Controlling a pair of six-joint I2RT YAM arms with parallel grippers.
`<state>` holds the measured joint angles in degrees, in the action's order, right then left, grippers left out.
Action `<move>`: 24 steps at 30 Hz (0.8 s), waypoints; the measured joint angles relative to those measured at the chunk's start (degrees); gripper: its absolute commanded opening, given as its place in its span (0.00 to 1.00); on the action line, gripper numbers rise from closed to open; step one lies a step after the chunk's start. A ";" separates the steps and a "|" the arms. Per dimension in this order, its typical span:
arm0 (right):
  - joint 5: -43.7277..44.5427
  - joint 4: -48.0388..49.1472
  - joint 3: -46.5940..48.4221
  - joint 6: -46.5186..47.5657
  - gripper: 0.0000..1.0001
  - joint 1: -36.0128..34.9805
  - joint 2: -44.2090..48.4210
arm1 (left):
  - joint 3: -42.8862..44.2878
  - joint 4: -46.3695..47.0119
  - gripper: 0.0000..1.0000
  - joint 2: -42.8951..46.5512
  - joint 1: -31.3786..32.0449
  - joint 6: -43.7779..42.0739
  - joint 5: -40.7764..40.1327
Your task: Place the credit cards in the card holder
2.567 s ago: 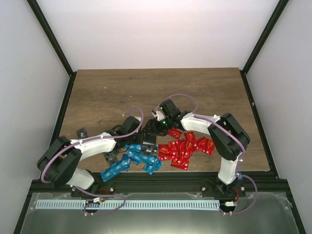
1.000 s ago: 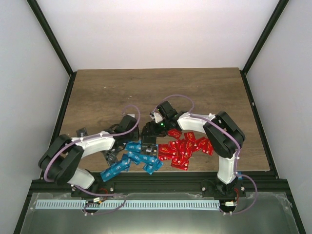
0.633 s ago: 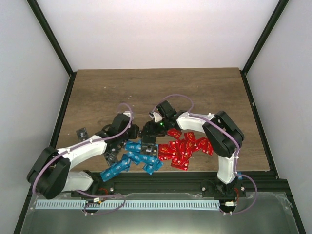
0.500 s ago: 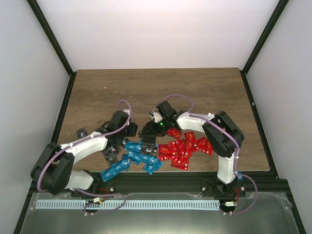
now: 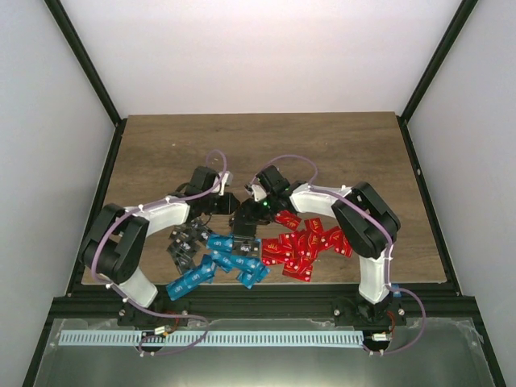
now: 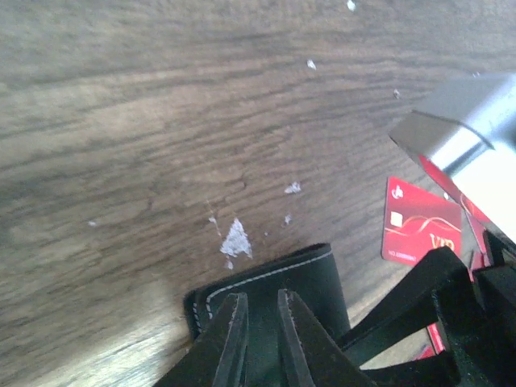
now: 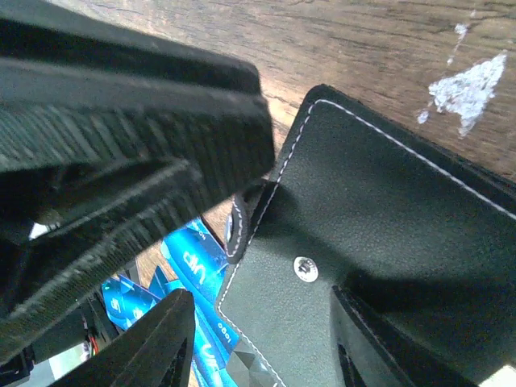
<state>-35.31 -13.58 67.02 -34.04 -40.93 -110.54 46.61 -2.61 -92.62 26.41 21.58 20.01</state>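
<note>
While the card holder (image 6: 274, 282) is being steadied, left fingers (image 6: 230, 343) nearly meet, grip undeterminable; right fingers (image 7: 157, 347) open astride it; unfolding is judged required next.

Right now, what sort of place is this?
Most likely a robot test cell in a lab: a wooden table boxed in by white walls and black frame bars, with the left arm and right arm bolted at its near edge.
</note>
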 measured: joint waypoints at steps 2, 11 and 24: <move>-0.02 -0.09 0.37 0.04 0.45 0.00 -0.37 | 0.00 0.15 0.12 -0.98 -0.35 -0.13 2.21; 0.07 -1.03 1.90 0.46 0.39 -0.04 -1.40 | 0.00 0.98 0.09 -5.44 -1.14 -0.76 6.49; -0.24 -1.31 3.74 -0.28 0.29 -0.04 -2.32 | -1.92 3.87 0.09 -5.55 -2.36 -0.48 7.10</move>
<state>-35.55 -14.90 70.76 -34.33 -40.97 -112.86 44.69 1.26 -98.17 24.05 21.10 27.11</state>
